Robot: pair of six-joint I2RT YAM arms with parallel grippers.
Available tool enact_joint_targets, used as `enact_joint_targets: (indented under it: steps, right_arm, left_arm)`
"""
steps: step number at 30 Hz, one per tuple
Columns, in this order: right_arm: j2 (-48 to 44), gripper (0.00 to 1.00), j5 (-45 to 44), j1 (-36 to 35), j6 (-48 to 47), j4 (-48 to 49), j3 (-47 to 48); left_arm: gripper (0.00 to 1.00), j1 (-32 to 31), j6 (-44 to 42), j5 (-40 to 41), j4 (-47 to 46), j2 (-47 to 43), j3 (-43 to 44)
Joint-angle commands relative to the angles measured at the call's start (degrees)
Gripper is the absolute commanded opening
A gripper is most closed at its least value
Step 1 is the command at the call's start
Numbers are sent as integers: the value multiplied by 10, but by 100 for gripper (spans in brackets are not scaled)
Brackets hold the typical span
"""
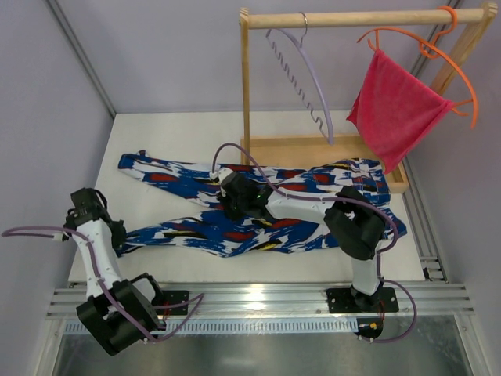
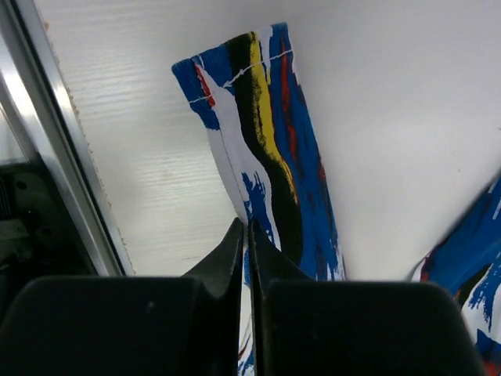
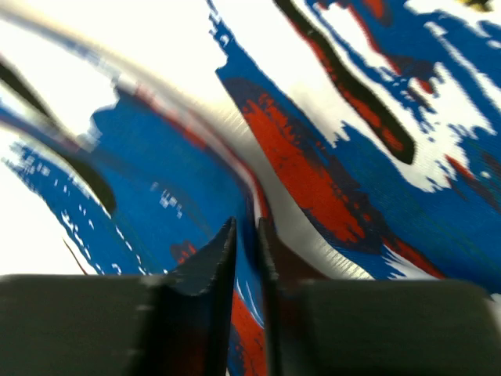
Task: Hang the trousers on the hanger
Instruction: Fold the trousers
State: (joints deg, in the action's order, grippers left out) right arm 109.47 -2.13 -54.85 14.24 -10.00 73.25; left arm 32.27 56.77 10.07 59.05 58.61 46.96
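trousers [image 1: 180, 233] on table [image 1: 156, 133], left hand [image 2: 247, 235] pressed together at hem, right hand [image 3: 246, 235] on fabric — grip unclear

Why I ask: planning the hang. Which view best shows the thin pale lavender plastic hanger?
Top external: the thin pale lavender plastic hanger hangs whole from the wooden rail. Both wrist views miss it, showing the patterned blue fabric trousers.

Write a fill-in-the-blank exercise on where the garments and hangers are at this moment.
1. The royal blue patterned fabric trousers lie flat on the white ____.
2. The orange plastic hanger carries a pink-red cloth; the thin pale lavender plastic hanger carries ____.
3. The left gripper is ____.
Missing words: table; nothing; shut.
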Motion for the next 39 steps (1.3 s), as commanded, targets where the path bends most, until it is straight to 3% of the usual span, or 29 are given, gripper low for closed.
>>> enact_joint_targets:
  steps: [1, 2, 4, 5, 11, 13, 16, 18, 20, 31, 36, 39]
  right_arm:
    - [6, 22, 34, 5, -9, -36, 30]
    - [3, 36, 40, 4, -11, -37, 27]
    - [-25, 43, 52, 2, -12, -42, 8]
    - [-41, 45, 53, 2, -12, -40, -4]
    - [-139, 47, 85, -12, -3, -36, -81]
    - [-149, 48, 94, -26, -7, -30, -106]
    - [-142, 51, 100, -33, -17, -23, -123]
    - [-122, 51, 96, -33, -18, -21, -130]
    - [-108, 50, 95, -36, -17, -25, -135]
    - [-183, 41, 58, -62, 42, 12, -268]
    - [-209, 40, 46, -76, 59, 29, -293]
    - [-205, 40, 42, -78, 62, 28, -288]
  left_arm:
    - [0, 5, 52, 0, 46, 4, -35]
    - [1, 5, 51, -20, 36, 12, -44]
    - [5, 5, 38, -28, 36, 21, -35]
    - [15, 4, 32, -29, 41, 26, -9]
    - [32, 1, 1, 46, 101, 1, 130]
    - [33, -7, -9, 59, 104, 15, 153]
    - [48, -6, -1, 66, 77, 12, 122]
    - [63, -5, 6, 53, 42, 13, 96]
    - [66, -5, 3, 40, 22, 38, 78]
    - [69, -5, -39, 50, -66, 188, 35]
    - [54, -6, -71, 14, -124, 247, 35]
    - [19, -5, -79, -26, -159, 266, 30]
